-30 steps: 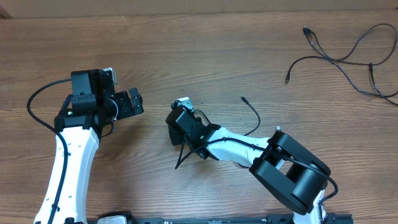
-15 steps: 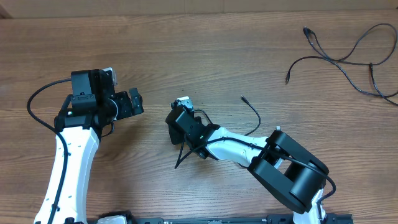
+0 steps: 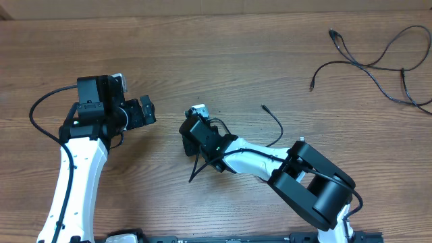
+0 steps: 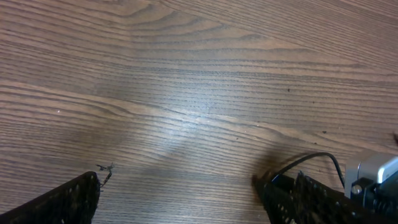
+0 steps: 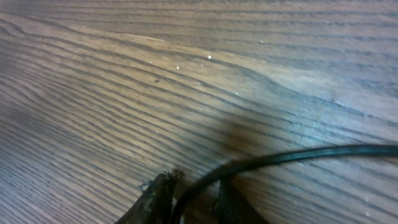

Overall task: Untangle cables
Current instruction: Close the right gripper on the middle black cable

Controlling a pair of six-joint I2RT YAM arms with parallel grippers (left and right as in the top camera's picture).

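1. My left gripper (image 4: 180, 194) hangs over the left part of the bench (image 3: 236, 54). Its 2 fingers (image 4: 68, 199) are spread wide with nothing between them; only bare wood grain shows in the gap.

2. My right gripper (image 5: 194, 198) sits at the middle of the bench, low over the surface. Its 2 fingers are drawn close together and closing around 1 thin black cable (image 5: 298, 155). In the right wrist view this cable enters from the right edge, curves down and passes between the fingertips. In the overhead view it arcs away on the far side of my right arm (image 3: 256, 158) and ends in a small plug (image 3: 263, 106) lying on the wood. A short black length sticks out below the gripper toward the near edge; I cannot tell whether it is the same cable.

3. The remaining cables (image 3: 368, 65) lie loose at the far right corner of the bench, well apart from both grippers. They cross one another in open curves, and 1 runs off the right edge of the overhead view.
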